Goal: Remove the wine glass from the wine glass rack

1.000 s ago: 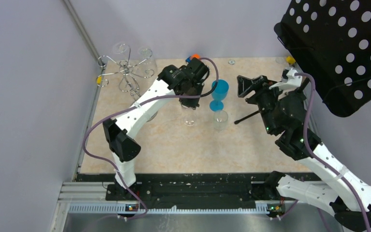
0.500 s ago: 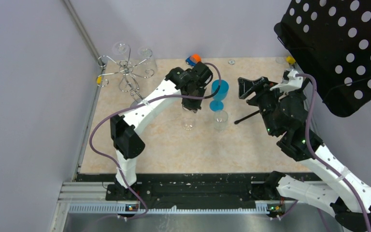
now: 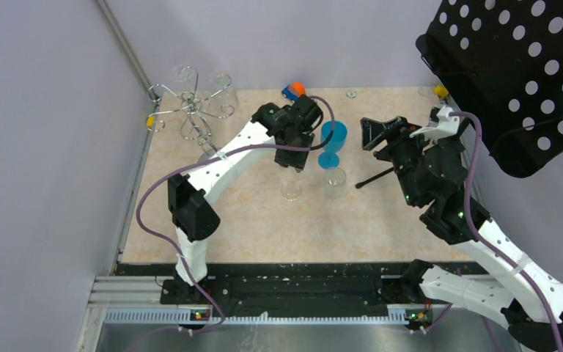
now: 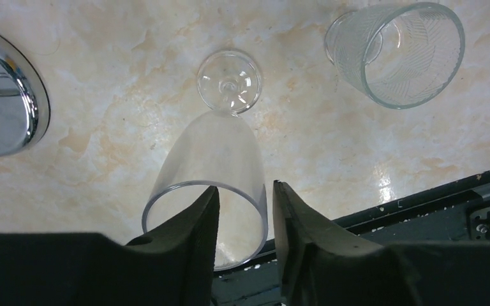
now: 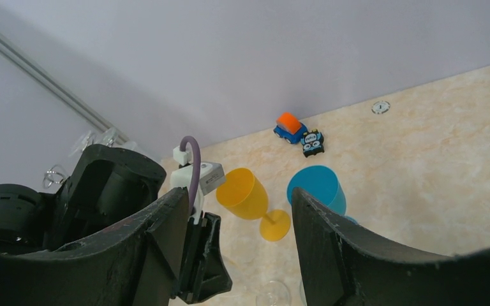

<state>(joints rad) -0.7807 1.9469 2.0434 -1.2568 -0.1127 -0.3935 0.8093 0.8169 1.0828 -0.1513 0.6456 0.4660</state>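
The chrome wine glass rack (image 3: 190,111) stands at the far left corner, with clear glasses hanging from its hooks (image 3: 184,74). Its mirrored base shows in the left wrist view (image 4: 3,105). A clear wine glass (image 3: 290,188) stands upright on the table mid-field. My left gripper (image 3: 293,158) hovers just over it. In the left wrist view the fingers (image 4: 194,245) are parted around the right wall of the glass's rim (image 4: 204,191), with gaps on both sides. My right gripper (image 3: 370,133) is open and empty, in the air to the right.
A ribbed clear glass (image 3: 334,180) stands right of the wine glass. A blue wine glass (image 3: 332,143) stands behind it. A yellow wine glass (image 5: 250,194), a toy car (image 5: 289,126) and a small toy (image 5: 311,143) lie farther back. A black perforated panel (image 3: 513,66) hangs at upper right.
The left arm has shifted a little to the right. The clear wine glass under it has come down and nearer, and now stands on the table. The right arm has not moved.
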